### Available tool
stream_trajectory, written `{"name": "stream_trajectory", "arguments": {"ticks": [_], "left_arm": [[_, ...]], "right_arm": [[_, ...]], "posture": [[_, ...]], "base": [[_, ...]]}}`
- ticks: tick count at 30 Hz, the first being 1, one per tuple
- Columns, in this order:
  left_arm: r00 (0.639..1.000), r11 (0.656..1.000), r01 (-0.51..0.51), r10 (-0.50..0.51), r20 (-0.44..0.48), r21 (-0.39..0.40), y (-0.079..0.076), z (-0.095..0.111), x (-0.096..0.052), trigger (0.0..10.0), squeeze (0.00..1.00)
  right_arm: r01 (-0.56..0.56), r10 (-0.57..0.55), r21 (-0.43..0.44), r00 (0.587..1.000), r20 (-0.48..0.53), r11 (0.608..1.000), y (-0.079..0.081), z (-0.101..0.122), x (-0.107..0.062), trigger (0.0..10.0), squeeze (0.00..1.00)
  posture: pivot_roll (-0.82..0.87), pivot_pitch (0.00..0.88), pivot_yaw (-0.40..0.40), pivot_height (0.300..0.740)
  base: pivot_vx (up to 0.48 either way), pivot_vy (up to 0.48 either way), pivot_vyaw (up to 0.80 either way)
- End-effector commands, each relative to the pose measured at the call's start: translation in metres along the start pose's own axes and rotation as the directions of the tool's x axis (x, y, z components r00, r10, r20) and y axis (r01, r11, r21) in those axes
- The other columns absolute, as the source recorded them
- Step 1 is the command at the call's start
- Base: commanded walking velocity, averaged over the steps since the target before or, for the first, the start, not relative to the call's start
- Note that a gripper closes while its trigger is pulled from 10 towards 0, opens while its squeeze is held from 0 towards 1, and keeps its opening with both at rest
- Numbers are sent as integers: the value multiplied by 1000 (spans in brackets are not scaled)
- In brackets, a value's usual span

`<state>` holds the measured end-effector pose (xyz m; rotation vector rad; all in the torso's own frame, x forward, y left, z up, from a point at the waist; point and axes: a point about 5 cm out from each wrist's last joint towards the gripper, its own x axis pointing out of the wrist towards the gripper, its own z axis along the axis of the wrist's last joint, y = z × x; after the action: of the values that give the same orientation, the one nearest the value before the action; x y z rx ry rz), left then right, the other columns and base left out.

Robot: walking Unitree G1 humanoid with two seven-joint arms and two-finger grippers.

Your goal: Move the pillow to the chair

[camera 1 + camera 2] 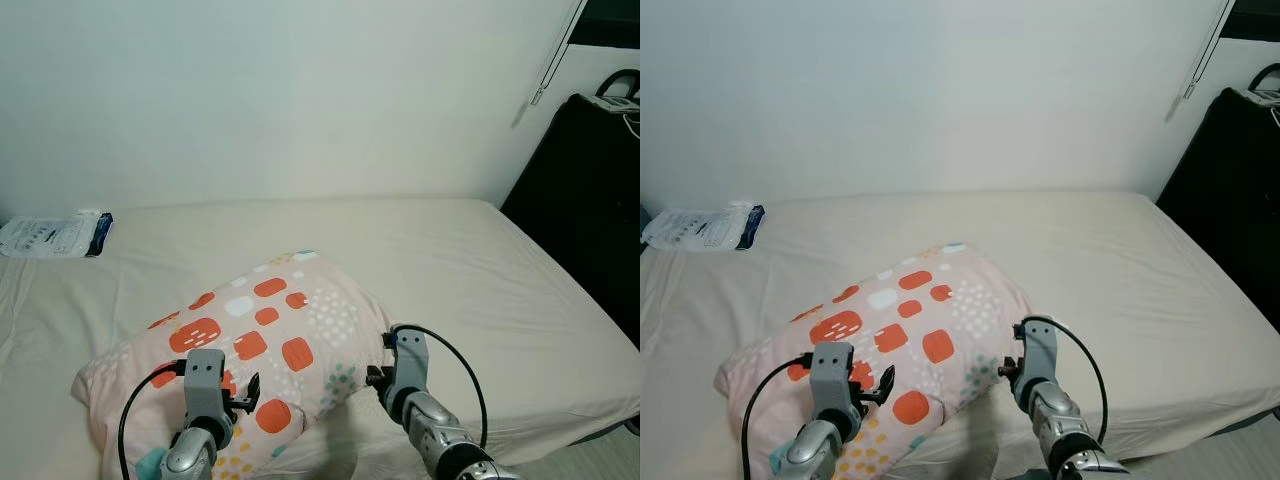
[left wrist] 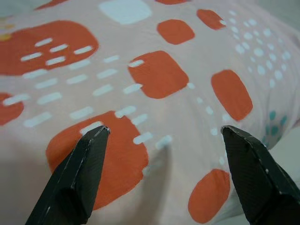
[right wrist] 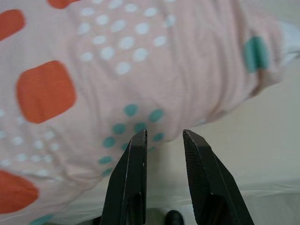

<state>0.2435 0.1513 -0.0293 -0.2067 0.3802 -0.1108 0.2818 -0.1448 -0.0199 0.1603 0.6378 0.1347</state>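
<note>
- Lying on the bed (image 1: 470, 270), near its front edge and toward the robot's left, the pillow (image 1: 270, 330) rests flat on the cream sheet; its pale pink cover carries orange rounded squares, white dots and dashes, and teal dots.
- Left claw (image 2: 164, 133): fingers spread wide, with one fingertip (image 2: 96, 136) over an orange patch and the other near the pillow's edge; the pillow's top surface lies directly beyond both tips. Contact between tips and fabric cannot be told.
- Right claw (image 3: 164, 136): fingers set narrow with a small gap between them, pointing at the pillow's near corner where the teal dots cluster; the tips sit just at the fabric, beside the bare sheet.
- In the head views the left claw (image 1: 245, 392) hovers over the pillow's front part, and the right claw (image 1: 378, 378) sits just beside the pillow's right-hand edge, so the pillow lies between and beyond the two arms.
- A white packet (image 1: 55, 235) lies at the far left of the bed against the wall, well apart from the pillow.
- A black object (image 1: 590, 220) stands beside the bed on the robot's right.
</note>
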Motion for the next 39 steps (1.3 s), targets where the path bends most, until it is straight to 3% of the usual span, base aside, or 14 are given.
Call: {"name": "stream_trajectory", "arguments": {"ticks": [1,9,10,22,29,35,37,39], "left_arm": [[1000,1000,15,-15,14,-14,-4,5,4,10000,0],[1000,999,-19,20,22,-30,1,4,2,10000,0],[999,999,-39,40,33,-19,3,5,1,10000,1000],[994,994,-107,107,10,23,17,4,-3,10000,1000],[994,993,-109,109,1,46,16,3,-2,10000,1000],[993,991,-120,121,-10,52,15,0,-4,10000,1000],[990,988,-139,141,-25,65,15,-4,-6,10000,1000],[989,987,-141,144,-39,72,16,-6,-7,10000,1000]], "right_arm": [[-21,21,11,1000,8,1000,4,3,1,10000,0],[-37,42,-31,980,193,999,14,34,4,10000,0],[-84,85,-12,968,235,996,21,40,4,10000,1000],[-88,85,-4,949,304,996,24,45,3,10000,1000],[-99,100,-19,949,298,995,27,40,2,10000,1000],[-119,134,-68,948,288,991,34,35,2,10000,1000],[-108,141,-138,956,257,985,39,30,3,10000,1000],[-106,141,-150,961,239,983,39,26,3,10000,1000]], "posture": [[62,0,-98,740],[75,0,-117,740],[81,0,-120,740],[89,0,-117,740],[101,0,-118,740],[94,0,-111,740],[88,0,-108,740],[88,0,-108,740]], "base": [[0,0,0],[0,0,0],[0,0,0],[0,0,0],[0,0,0],[0,0,0],[0,0,0],[0,0,0]]}}
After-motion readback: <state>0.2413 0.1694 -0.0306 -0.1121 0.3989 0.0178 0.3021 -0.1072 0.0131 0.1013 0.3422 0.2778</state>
